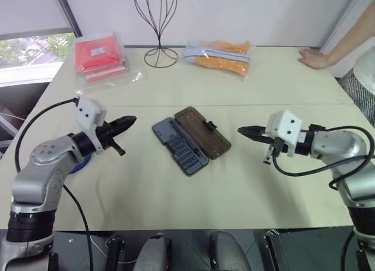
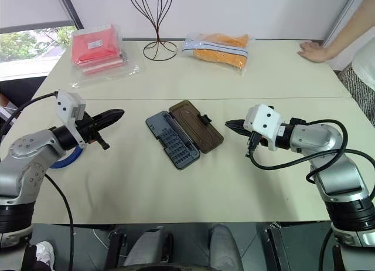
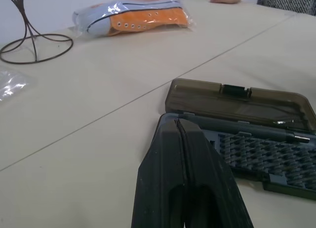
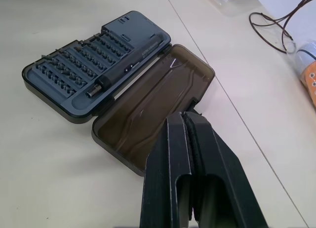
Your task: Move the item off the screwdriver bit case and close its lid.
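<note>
Bench (image 1: 246, 183): cream top with a seam line running across it; it carries everything below.
Wire stand (image 1: 157, 24): dark wire frame on a round base, at the far edge.
Red packet (image 1: 98, 57): clear bag with red contents and a small pale label, too small to read, far left.
Orange packet (image 1: 218, 55): clear bag of orange and pale blue contents, far side, right of the wire stand.
Person's hand (image 1: 313, 58): resting on the far right corner.
Screwdriver bit case (image 1: 179, 146): centre of the bench, lying open between the 2 tools; grey-blue tray with rows of bits, nothing on top.
Lid (image 1: 202, 132): smoky brown, folded back flat beside the tray, black latch tab on its outer edge.
Left tool (image 1: 128, 123): fingers pressed together, empty, above the bench left of the case.
Right tool (image 1: 246, 131): fingers pressed together, empty, right of the lid, apart from it.
Writing: none readable.
</note>
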